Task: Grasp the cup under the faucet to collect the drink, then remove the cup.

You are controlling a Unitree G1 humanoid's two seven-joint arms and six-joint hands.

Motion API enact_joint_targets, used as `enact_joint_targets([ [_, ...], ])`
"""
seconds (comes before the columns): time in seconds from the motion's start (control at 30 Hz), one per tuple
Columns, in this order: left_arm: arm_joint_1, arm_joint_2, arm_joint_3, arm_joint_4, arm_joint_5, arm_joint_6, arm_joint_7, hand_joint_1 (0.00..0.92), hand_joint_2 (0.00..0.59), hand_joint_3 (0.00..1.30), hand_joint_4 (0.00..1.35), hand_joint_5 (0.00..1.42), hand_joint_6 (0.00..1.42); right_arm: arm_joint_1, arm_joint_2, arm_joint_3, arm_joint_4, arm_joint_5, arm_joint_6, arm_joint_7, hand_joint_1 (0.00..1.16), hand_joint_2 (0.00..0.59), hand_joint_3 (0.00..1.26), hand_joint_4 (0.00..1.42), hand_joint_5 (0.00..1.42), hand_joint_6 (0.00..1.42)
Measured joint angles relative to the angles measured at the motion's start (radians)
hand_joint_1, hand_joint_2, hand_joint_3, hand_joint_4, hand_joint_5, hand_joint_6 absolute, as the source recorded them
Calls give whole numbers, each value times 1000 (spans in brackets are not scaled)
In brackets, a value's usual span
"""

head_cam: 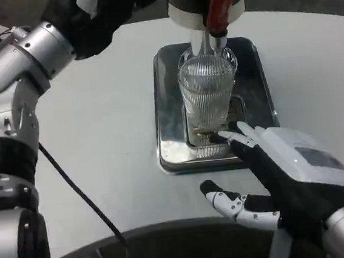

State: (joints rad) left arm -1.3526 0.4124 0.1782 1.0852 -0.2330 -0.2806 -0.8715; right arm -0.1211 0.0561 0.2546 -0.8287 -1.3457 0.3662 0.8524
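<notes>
Right robot hand [285, 167], lower right of frame: fingers spread, holding nothing, fingertips just short of the cup [208, 92]. Cup: ribbed, clear, upright on the metal tray [168, 105] beneath the red-handled faucet [218, 11], upper centre, on the white counter [100, 142]. Step judged: left hand reaching toward the dispenser, right hand staying open by the cup; next, left hand reaches on to the dispenser.
</notes>
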Motion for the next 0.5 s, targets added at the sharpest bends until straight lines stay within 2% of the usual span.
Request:
enact_joint_targets([
  [0.13,-1,-20,-4,18,23,-44,55,0,82,174,132,253,256,10,0,-5,-8,-4,8,0,361,422,121,0,0,65],
  [0.5,-15,-55,-60,84,104,-63,61,0,80,191,130,256,263,37,-3,12,-30,-5,8,1,338,430,105,0,0,65],
])
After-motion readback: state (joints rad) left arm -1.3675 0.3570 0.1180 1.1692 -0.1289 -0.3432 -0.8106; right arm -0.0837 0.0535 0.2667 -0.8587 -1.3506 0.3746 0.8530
